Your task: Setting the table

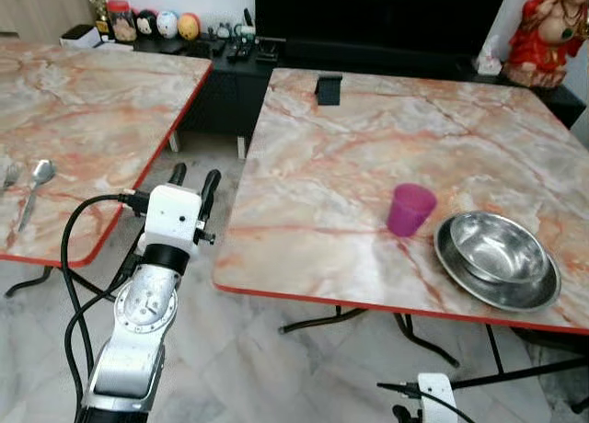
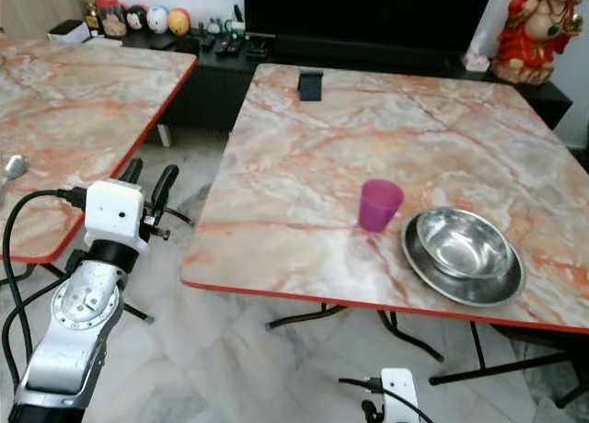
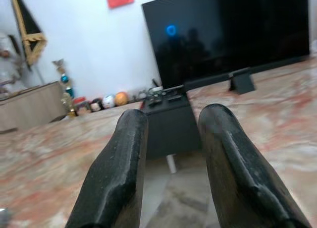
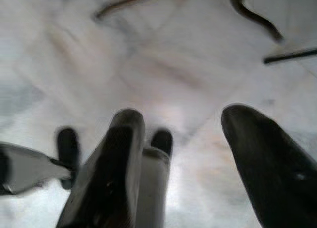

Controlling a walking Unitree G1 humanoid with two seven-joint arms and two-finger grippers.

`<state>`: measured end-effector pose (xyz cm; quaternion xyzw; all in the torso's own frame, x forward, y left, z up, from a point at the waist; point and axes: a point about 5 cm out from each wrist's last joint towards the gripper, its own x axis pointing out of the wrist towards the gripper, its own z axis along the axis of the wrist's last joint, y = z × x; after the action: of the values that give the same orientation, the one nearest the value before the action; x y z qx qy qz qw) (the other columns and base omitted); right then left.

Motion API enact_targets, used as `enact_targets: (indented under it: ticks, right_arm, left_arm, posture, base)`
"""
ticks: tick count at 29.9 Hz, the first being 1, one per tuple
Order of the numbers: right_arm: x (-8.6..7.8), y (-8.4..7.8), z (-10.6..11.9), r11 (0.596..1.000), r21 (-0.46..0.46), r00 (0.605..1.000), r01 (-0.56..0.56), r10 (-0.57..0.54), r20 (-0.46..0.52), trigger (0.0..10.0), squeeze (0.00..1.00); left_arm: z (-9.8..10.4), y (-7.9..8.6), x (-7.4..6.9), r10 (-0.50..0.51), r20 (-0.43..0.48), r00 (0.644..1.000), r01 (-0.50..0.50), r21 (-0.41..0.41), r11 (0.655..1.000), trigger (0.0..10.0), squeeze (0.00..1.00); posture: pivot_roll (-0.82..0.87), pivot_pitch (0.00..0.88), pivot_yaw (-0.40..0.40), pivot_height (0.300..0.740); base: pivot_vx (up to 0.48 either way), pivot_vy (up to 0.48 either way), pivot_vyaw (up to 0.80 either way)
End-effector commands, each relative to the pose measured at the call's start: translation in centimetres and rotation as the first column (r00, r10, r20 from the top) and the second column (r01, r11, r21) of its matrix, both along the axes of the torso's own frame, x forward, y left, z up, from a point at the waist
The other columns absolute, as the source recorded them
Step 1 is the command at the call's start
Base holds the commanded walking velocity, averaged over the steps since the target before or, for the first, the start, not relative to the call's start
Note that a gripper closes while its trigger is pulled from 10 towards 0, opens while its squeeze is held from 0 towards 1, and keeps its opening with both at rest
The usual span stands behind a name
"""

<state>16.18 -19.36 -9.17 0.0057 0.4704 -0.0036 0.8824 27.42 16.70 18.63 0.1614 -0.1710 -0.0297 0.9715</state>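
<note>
Left end effector (image 1: 194, 177) spread, empty, raised between worktops; right end effector (image 4: 183, 139) spread over floor; cup (image 1: 410, 209) apart from bowl (image 1: 498, 258)

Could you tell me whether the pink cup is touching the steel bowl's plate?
Apart. In the left eye view, a strip of marble tabletop shows between the pink cup and the rim of the steel plate under the bowl.
</note>
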Motion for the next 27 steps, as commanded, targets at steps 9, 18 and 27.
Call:
enact_targets:
  ticks: [9, 18, 27]
  right_arm:
    - [-0.06, -0.7, 0.09, 1.0, -0.019, 1.0, 0.004, -0.004, 0.002, 10.0, 0.0]
    - [-0.07, -0.71, 0.09, 1.0, -0.018, 1.0, 0.003, -0.003, 0.003, 10.0, 0.0]
    - [-0.05, -0.74, 0.11, 1.0, -0.016, 1.0, 0.003, -0.003, 0.005, 10.0, 0.0]
  left_arm:
    - [0.05, -0.53, 0.01, -0.015, 0.001, 1.0, 0.015, 0.014, 1.0, 10.0, 0.0]
    - [0.06, -0.54, -0.02, -0.013, 0.002, 1.0, 0.013, 0.015, 1.0, 10.0, 0.0]
    - [0.07, -0.59, -0.04, -0.012, 0.002, 1.0, 0.012, 0.011, 1.0, 10.0, 0.0]
  posture:
    - [0.07, 0.0, -0.05, 0.74]
    - [0.07, 0.0, -0.051, 0.74]
    - [0.07, 0.0, -0.053, 0.74]
  base:
    - [0.0, 0.285, 0.0]
    - [0.0, 0.287, 0.0]
    - [0.0, 0.286, 0.0]
